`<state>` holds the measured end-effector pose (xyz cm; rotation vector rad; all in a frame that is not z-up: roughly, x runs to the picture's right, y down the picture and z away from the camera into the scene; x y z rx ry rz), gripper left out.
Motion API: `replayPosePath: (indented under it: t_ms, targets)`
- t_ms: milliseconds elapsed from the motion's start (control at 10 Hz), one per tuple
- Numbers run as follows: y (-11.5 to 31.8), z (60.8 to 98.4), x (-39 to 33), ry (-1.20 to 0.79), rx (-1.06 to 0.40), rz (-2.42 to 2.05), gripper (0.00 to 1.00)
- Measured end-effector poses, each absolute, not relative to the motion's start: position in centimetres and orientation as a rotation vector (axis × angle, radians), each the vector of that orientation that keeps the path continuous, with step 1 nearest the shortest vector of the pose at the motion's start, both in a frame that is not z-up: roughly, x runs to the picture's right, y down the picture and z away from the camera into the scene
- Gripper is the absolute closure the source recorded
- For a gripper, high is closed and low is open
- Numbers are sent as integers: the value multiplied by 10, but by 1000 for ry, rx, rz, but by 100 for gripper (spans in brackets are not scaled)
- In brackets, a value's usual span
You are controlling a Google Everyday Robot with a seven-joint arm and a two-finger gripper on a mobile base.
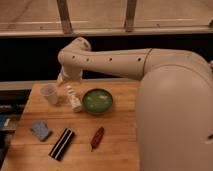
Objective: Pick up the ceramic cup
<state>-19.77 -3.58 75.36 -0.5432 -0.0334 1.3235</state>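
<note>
The ceramic cup [49, 93] is a small plain white tapered cup standing upright at the back left of the wooden table [115, 145]. My gripper [62, 80] is at the end of the large white arm [115, 62], at the table's back edge. It is just above and to the right of the cup and apart from it. A slim white figurine-like bottle [74, 99] stands right of the cup. A round green bowl [97, 101] sits to the right of the bottle.
A blue sponge-like pad [41, 130], a black striped bar [61, 144] and a reddish-brown oblong item [97, 138] lie on the front half of the table. The arm's bulky white body [175, 120] covers the right side. A dark rail runs behind the table.
</note>
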Motion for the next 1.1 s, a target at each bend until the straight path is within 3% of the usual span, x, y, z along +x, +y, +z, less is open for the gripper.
replayPosePath:
  t_ms: [500,1100]
  targets:
    - [-44,795,-221,0,-553,1228,35]
    - [-54,818,-240,33,-555,1161,35]
